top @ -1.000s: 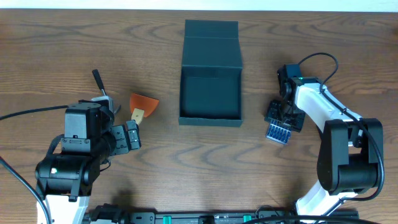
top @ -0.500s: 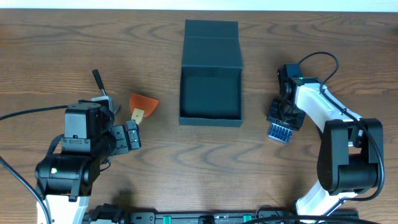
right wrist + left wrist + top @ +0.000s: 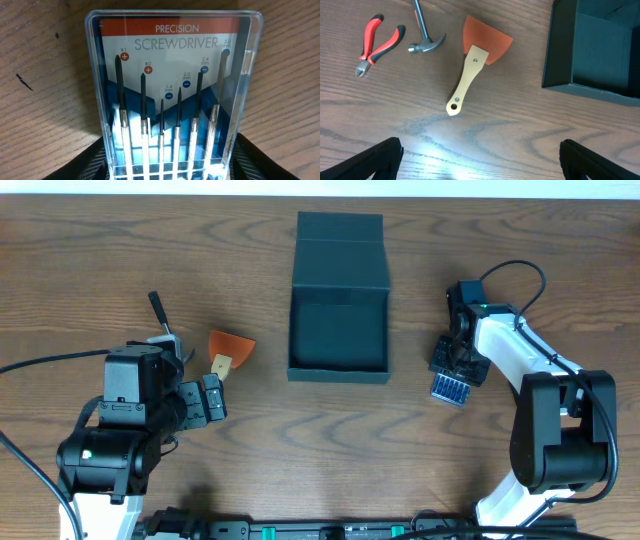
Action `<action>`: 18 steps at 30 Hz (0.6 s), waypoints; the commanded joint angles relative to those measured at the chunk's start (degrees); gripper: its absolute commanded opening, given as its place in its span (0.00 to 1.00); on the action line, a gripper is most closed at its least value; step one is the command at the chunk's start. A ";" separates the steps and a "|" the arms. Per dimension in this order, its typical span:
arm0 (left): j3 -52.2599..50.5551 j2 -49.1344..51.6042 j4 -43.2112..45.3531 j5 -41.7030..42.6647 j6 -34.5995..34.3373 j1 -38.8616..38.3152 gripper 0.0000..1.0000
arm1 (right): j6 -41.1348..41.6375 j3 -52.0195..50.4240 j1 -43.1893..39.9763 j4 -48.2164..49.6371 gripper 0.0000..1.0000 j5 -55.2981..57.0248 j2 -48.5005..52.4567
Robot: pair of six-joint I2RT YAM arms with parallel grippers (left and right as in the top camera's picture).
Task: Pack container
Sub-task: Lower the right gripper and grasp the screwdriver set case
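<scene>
Wood-grain counter [image 3: 300, 440]. Left claw [image 3: 480, 157] is spread wide, holding nothing. Just ahead of it is a scraper [image 3: 470, 70] with an orange blade, its pale handle pointing back at the claw. Left of that lie a hammer [image 3: 425, 37] and red-handled cutters [image 3: 376, 45], side by side. Right claw [image 3: 170, 161] is clamped on the near end of a clear precision screwdriver set [image 3: 172, 85], 6 drivers inside, just right of the container [image 3: 338, 374]. Container is dark teal, mid-counter between the 2 arms, lid flap [image 3: 340, 250] folded open behind it.
</scene>
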 commanded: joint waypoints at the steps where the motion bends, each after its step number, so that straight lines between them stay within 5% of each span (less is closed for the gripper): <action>1: 1.27 -0.11 -0.13 -0.66 -0.70 0.35 0.99 | -0.26 -1.18 -0.09 0.83 0.35 -0.92 0.61; 5: 1.27 -0.11 -0.13 -0.66 -0.70 0.35 0.99 | -0.26 -1.18 -0.09 0.79 0.34 -0.92 0.61; 10: 1.27 -0.11 -0.15 -0.66 -0.70 0.35 0.98 | -0.24 -1.18 -0.09 0.83 0.02 -0.92 0.61; 18: 1.27 -0.11 -0.15 -0.66 -0.70 0.35 0.99 | -0.26 -1.18 -0.09 0.85 0.01 -0.90 0.61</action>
